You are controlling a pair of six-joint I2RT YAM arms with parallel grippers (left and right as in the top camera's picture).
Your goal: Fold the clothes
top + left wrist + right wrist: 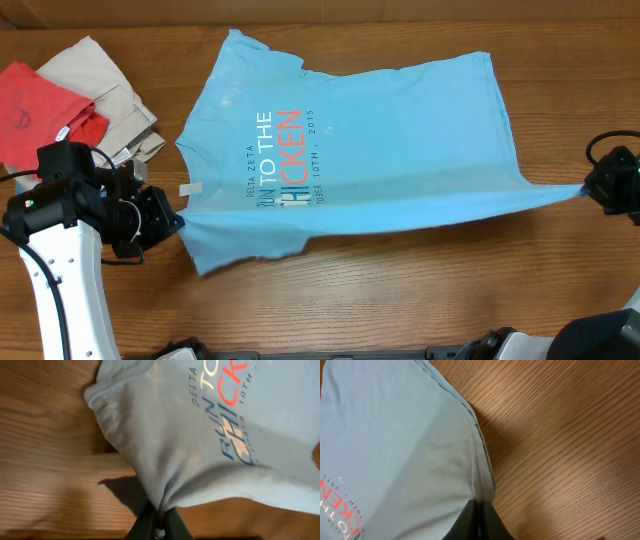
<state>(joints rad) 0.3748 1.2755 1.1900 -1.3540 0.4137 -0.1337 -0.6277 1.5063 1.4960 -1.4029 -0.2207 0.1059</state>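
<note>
Left gripper (172, 222) and right gripper (588, 190) each pinch the shirt (400, 140), at opposite ends of its taut side; limp, light cotton, I'd say, best held by hemmed corners.

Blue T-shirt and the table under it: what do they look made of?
Light blue T-shirt: soft knit fabric, likely cotton, matte; it drapes, creases, and has a stitched hem. Table: wood or wood-look laminate, smooth with slight sheen; grain lines run across it.

The blue T-shirt (400, 130) reads "DELTA ZETA", "TO THE", "…ICKEN" and "10TH, 2015".
</note>
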